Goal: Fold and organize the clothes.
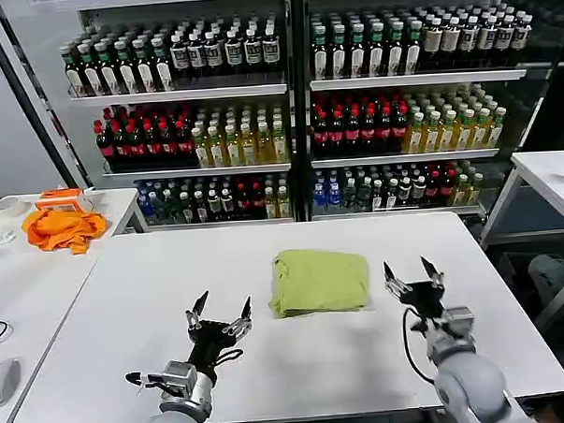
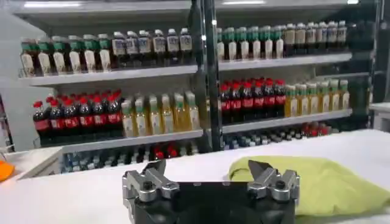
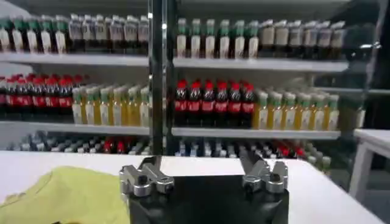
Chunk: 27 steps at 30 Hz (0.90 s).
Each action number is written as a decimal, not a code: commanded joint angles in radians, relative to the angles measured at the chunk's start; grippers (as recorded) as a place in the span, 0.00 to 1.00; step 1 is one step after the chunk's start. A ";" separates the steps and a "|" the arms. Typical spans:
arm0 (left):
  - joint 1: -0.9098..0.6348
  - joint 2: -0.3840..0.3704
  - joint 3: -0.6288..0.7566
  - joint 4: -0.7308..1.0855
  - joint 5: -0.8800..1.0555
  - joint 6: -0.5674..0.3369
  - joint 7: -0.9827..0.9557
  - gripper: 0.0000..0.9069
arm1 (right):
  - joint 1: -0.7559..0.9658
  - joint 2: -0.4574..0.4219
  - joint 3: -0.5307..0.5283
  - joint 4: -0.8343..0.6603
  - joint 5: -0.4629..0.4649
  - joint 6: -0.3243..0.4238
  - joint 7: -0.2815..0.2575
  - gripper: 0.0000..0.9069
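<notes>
Both claws sit at your near edge of the white rectangular table [image 1: 298, 361], and neither is touching anything. Your left gripper [image 1: 220, 318] hovers low over the tabletop with its two black fingers spread apart and nothing between them; your left wrist view shows the same gap [image 2: 210, 176] between the metal-tipped fingers. Your right gripper [image 1: 412, 274] stands on the other side, its fingers likewise splayed and empty, as you can check from its own wrist view [image 3: 204, 173].

Between the two, a little farther out, lies the lime-green soft-fabric T-shirt [image 1: 320, 280], folded into a compact, roughly square bundle flat on the table. It sits just beside your right gripper and somewhat farther from your left one; you see its edge in both wrist views [image 2: 329, 182] [image 3: 61, 198].

Farther off to your left, a crumpled bright orange cloth [image 1: 66, 228] rests on a white side table [image 1: 22, 270]. Behind everything stand glass-fronted shelves of bottled drinks [image 1: 296, 108].
</notes>
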 commanded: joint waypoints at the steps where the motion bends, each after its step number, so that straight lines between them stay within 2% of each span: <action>1: 0.034 -0.014 -0.019 -0.058 -0.027 -0.023 -0.006 1.00 | -0.358 0.069 0.206 0.211 -0.126 0.149 -0.081 1.00; 8: 0.091 -0.057 -0.042 -0.093 -0.039 -0.039 -0.009 1.00 | -0.411 0.120 0.215 0.242 -0.142 0.182 -0.082 1.00; 14: 0.113 -0.078 -0.042 -0.104 -0.045 -0.042 -0.011 1.00 | -0.430 0.146 0.206 0.255 -0.193 0.180 -0.112 1.00; 27: 0.123 -0.045 -0.040 -0.123 -0.059 -0.066 -0.009 1.00 | -0.457 0.174 0.211 0.266 -0.245 0.203 -0.112 1.00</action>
